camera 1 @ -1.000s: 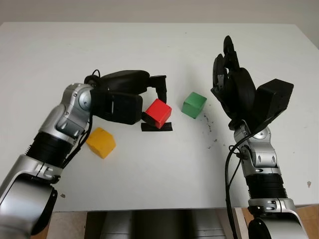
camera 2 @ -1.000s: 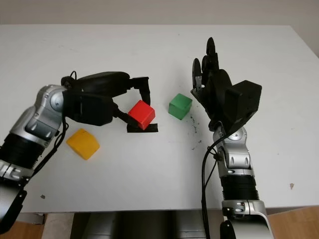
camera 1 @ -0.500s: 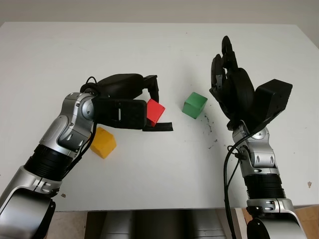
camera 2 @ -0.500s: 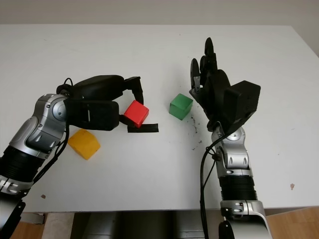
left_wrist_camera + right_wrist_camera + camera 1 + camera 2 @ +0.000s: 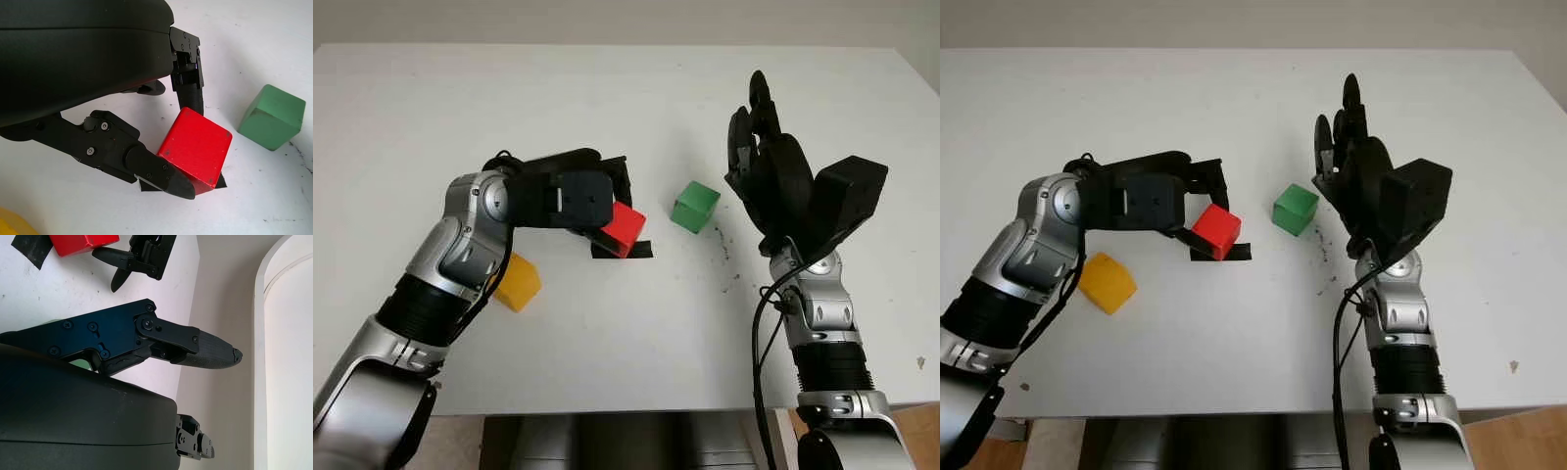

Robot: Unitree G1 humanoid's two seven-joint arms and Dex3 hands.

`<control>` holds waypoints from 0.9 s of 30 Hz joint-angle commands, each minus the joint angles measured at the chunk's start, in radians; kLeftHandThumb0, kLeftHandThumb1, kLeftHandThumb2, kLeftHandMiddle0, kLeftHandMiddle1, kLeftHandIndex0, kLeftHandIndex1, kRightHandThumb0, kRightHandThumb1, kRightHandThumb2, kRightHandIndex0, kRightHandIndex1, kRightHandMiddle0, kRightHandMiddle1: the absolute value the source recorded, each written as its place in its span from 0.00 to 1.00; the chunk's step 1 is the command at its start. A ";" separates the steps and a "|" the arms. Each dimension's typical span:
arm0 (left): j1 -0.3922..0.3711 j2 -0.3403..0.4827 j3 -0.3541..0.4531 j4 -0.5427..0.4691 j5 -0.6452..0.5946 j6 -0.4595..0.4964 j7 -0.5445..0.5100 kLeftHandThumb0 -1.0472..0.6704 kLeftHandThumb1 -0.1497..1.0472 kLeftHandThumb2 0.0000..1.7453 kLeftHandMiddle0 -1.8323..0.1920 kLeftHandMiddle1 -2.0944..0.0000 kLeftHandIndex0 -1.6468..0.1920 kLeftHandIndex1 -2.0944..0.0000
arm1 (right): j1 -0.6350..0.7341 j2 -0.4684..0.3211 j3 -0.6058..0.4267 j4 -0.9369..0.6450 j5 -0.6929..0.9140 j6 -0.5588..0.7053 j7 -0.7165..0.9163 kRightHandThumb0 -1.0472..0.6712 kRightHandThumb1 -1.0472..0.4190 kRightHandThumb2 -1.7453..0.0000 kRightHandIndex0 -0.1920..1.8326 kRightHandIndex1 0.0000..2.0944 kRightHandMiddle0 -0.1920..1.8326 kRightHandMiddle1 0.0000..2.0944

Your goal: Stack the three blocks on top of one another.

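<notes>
My left hand point(image 5: 610, 208) is shut on the red block point(image 5: 624, 226), which hangs tilted just over a black tape mark point(image 5: 625, 251) at the table's middle. In the left wrist view the red block point(image 5: 195, 149) sits between one finger point(image 5: 188, 93) and the thumb point(image 5: 159, 172). The green block point(image 5: 694, 206) stands on the table to the right of it, apart. The yellow block point(image 5: 516, 282) lies to the lower left, beside my left forearm. My right hand point(image 5: 764, 157) is open and raised just right of the green block.
The white table point(image 5: 626, 343) runs to its front edge at the bottom. Dark specks point(image 5: 722, 245) mark the surface near the green block. A wall point(image 5: 230, 308) lies behind my right hand in the right wrist view.
My left hand has rolled at the wrist with the red block in it; the block rose slightly, then came back down over the tape mark. The right arm has not moved.
</notes>
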 commanded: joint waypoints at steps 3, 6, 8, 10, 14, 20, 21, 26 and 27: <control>-0.032 -0.007 -0.008 0.022 -0.007 0.006 -0.002 0.39 0.96 0.03 0.75 0.95 0.73 0.10 | 0.011 0.004 -0.001 -0.018 0.003 -0.013 0.000 0.21 0.00 0.63 0.00 0.00 0.00 0.00; -0.035 -0.013 -0.012 0.041 -0.008 -0.001 0.008 0.38 0.96 0.03 0.75 0.94 0.72 0.11 | 0.019 0.003 -0.001 -0.028 0.005 -0.013 0.001 0.21 0.00 0.63 0.00 0.00 0.00 0.00; -0.038 -0.015 -0.013 0.053 -0.009 -0.008 0.017 0.38 0.96 0.03 0.76 0.94 0.72 0.11 | 0.021 0.003 -0.002 -0.032 0.005 -0.008 -0.002 0.21 0.00 0.63 0.00 0.00 0.00 0.00; -0.040 -0.013 -0.019 0.064 -0.003 -0.023 0.028 0.39 0.95 0.03 0.76 0.94 0.72 0.11 | 0.022 0.004 -0.003 -0.034 0.003 -0.006 -0.008 0.21 0.00 0.63 0.00 0.00 0.00 0.00; -0.043 -0.009 -0.030 0.080 0.011 -0.040 0.043 0.39 0.95 0.03 0.77 0.94 0.72 0.11 | 0.024 0.002 -0.001 -0.034 0.002 -0.010 -0.008 0.21 0.00 0.63 0.00 0.00 0.00 0.00; -0.036 -0.007 -0.031 0.086 0.010 -0.048 0.044 0.39 0.95 0.03 0.76 0.93 0.70 0.07 | 0.021 0.005 -0.001 -0.033 0.007 -0.008 -0.005 0.22 0.00 0.63 0.00 0.00 0.00 0.00; -0.034 -0.006 -0.032 0.081 0.010 -0.046 0.039 0.38 0.95 0.03 0.77 0.93 0.72 0.08 | 0.020 0.006 -0.001 -0.034 0.008 -0.007 -0.005 0.22 0.00 0.63 0.00 0.00 0.00 0.00; -0.040 0.005 -0.048 0.063 0.025 -0.021 -0.006 0.31 0.94 0.03 0.86 0.97 0.84 0.53 | 0.023 0.005 0.001 -0.037 0.005 -0.003 -0.003 0.21 0.00 0.63 0.00 0.00 0.00 0.00; -0.043 0.007 -0.050 0.064 0.027 -0.023 -0.014 0.29 0.94 0.03 0.87 0.97 0.83 0.63 | 0.023 0.005 0.001 -0.037 0.002 -0.002 -0.006 0.21 0.00 0.63 0.00 0.00 0.00 0.00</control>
